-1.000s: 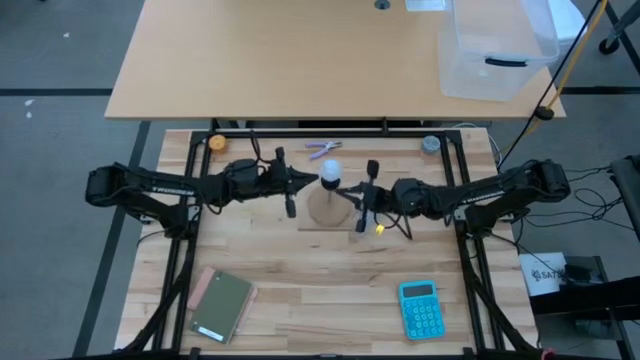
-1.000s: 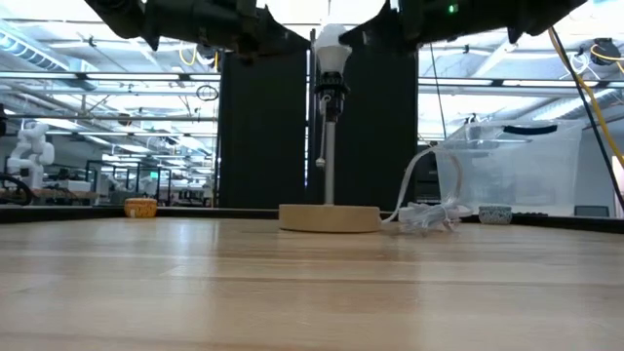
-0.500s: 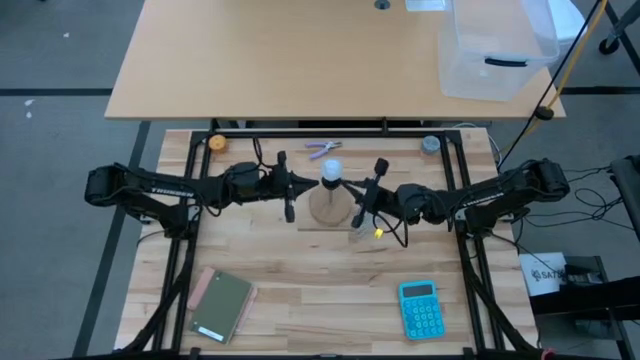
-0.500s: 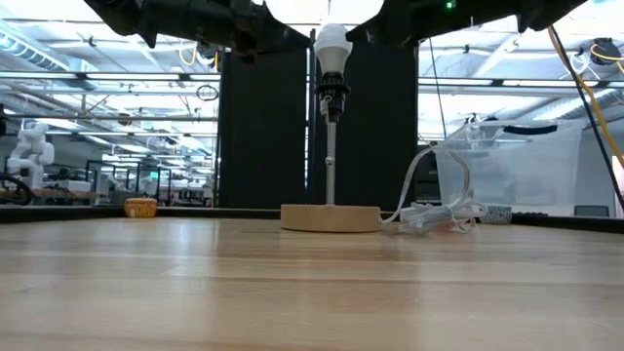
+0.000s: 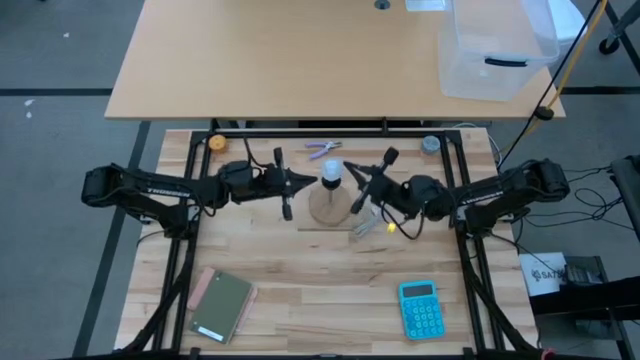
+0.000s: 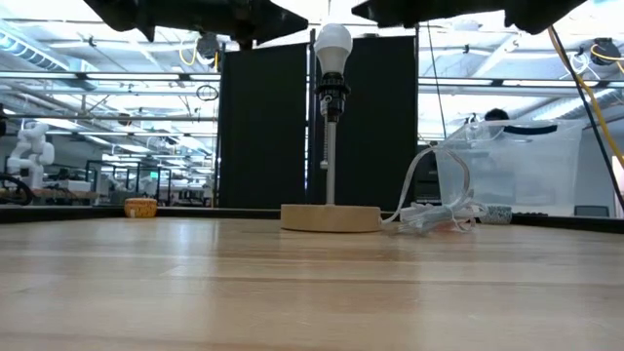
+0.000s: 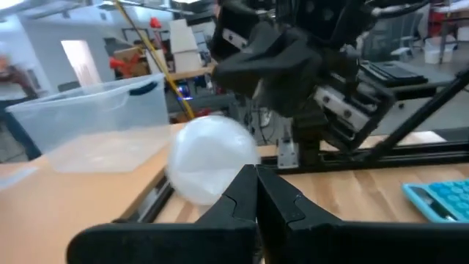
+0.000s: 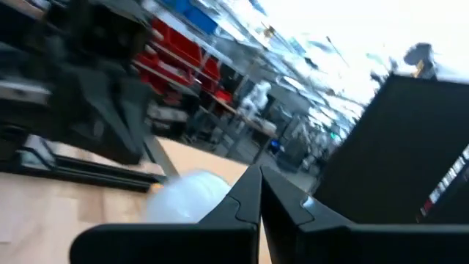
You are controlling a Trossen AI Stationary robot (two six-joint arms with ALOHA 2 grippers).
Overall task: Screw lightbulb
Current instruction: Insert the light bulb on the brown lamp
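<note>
Lightbulb (image 6: 333, 42) sits upright atop the lamp socket (image 6: 331, 95), between left gripper (image 5: 287, 189) and right gripper (image 5: 366, 184), both jaws pressed together, apart from it.

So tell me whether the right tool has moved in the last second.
Yes. The right tool has risen beside the lightbulb and shifted slightly toward the table's far side.

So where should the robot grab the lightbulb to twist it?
Best on the round white dome of the lightbulb, with a tool coming in level from the side, probably the right tool, which sits beside it. The bulb stands upright atop the lamp's black socket, so only the dome is free; its narrow neck is already inside the socket.
</note>
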